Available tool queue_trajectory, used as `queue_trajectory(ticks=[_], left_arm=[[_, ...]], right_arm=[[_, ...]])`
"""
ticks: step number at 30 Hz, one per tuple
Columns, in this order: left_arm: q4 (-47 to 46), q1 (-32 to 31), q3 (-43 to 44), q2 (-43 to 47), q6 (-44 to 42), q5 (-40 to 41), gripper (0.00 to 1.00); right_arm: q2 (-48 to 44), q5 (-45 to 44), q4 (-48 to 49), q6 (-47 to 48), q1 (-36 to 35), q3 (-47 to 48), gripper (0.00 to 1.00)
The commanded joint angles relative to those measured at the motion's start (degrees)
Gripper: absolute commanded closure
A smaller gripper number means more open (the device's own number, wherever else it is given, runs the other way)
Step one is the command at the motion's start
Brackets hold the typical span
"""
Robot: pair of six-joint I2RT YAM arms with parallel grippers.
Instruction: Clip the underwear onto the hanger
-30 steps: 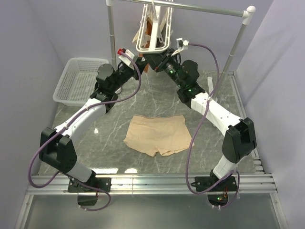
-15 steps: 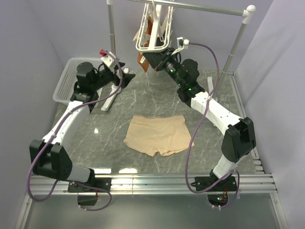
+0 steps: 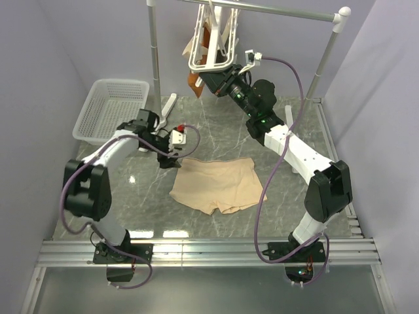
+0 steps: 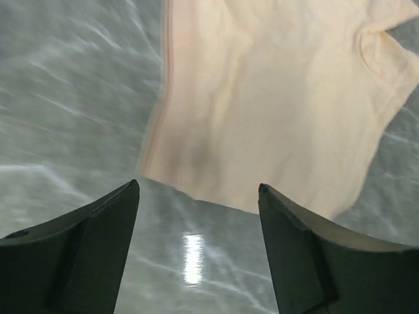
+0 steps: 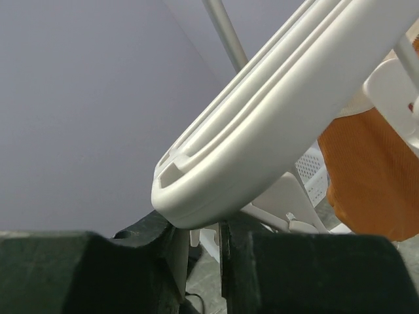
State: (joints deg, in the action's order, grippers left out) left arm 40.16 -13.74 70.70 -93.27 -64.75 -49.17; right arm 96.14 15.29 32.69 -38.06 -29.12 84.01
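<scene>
Step in hand: pick up the underwear (image 3: 219, 184), lying flat mid-desk (image 3: 131, 190). Judgement: lower straight onto its far-left corner and bite well inside the hem.
Left fingers (image 4: 85, 242): released, spread wide, hovering just over that corner, touching nothing.
Right fingers (image 5: 147, 258): clenched on 1 white part under the hanger (image 5: 275, 111), far side.

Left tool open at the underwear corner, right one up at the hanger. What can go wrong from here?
1. Left tool sits open at the underwear's edge; closing may catch only a thin fold and drop it on lift.
2. Right tool seems to pinch a clip under the hanger, which hangs from a rail; a tug may swing it or slip the clip.
</scene>
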Motion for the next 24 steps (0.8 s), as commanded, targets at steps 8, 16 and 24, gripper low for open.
queue_trajectory(ticks=[8,16,24], left_arm=[[-12.9,-11.0,-0.7,-0.9,51.4,23.7,0.19],[-11.8,-13.3,-0.7,-6.3,88.1,42.2,0.03],[-12.0,-16.0,0.1,-10.0,94.4,48.9,0.03]], right_arm=[[-2.4,-1.8,-1.2,0.8,2.1,2.1,1.0],[-3.0,-1.8,-2.3,0.3,2.4,1.7,1.0],[-4.1,-1.2,-2.4,-0.2,2.3,0.0,1.0]])
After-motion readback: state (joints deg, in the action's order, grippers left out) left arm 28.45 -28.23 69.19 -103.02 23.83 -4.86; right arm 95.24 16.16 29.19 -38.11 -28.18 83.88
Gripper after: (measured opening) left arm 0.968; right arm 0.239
